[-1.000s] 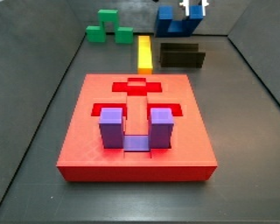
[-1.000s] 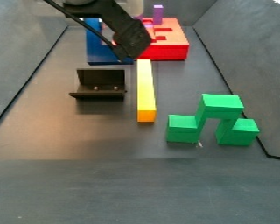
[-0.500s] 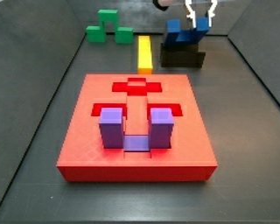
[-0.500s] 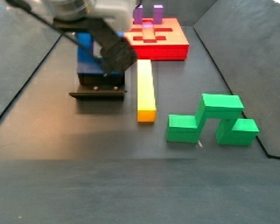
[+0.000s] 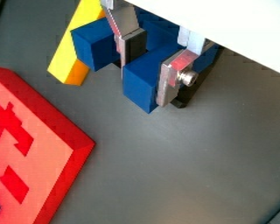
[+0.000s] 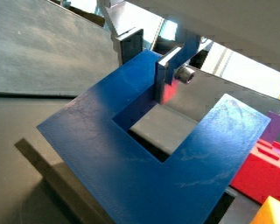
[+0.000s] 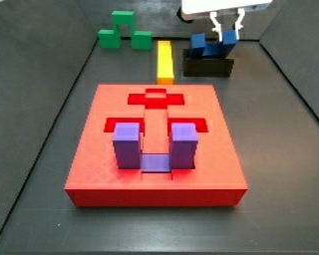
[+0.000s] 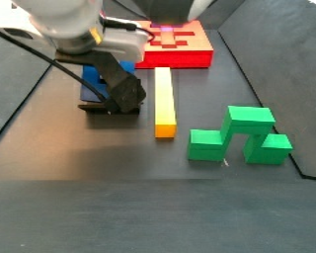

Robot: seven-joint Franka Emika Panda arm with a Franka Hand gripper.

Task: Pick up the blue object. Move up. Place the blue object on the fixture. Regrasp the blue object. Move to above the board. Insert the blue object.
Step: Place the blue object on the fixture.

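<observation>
Placement on the fixture (image 7: 209,67) looks under way: the blue object (image 7: 207,45) sits at the fixture's top, at about 1 o'clock from the board (image 7: 156,149) in a side view. The end effector (image 5: 149,54) is above it at a slant, silver fingers (image 5: 174,77) clamped on one prong (image 6: 136,79), prongs pointing up toward the wrist. Counted: one blue object, one purple U-block (image 7: 153,145) seated in the board, one yellow bar (image 8: 164,100), one green block (image 8: 240,134).
</observation>
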